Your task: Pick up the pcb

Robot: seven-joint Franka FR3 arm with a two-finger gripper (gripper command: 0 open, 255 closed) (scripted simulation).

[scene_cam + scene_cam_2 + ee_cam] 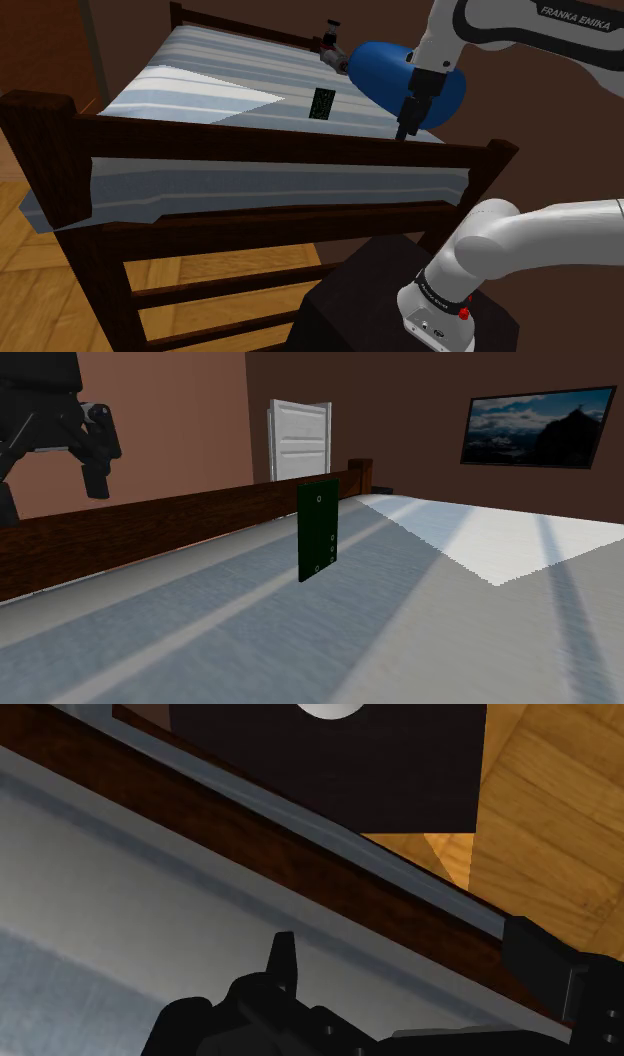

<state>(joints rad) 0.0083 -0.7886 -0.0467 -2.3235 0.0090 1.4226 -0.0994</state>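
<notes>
- Shoulder view: black two-finger gripper (406, 128) hangs over the dark wooden rail (300, 143) at the bed's edge. The small dark green rectangular pcb (322, 103) sits on the blue-and-white striped bedding (240, 70), well apart from the gripper, on this view's left of it. Judged step: approach.
- Second exterior view: pcb (318, 530), a thin plate with pale rings, appears to stand on edge, below and this view's right of the gripper (97, 477).
- Wrist view: gripper (413, 969) spread wide, empty, above bedding and rail. The next move calls for crossing to the board and straddling its thin faces.

Dark, faintly glossy wood bed frame (270, 143); matt striped cloth cover (250, 75); warm plank wood floor (40, 290); smooth matt green pcb (318, 530)
</notes>
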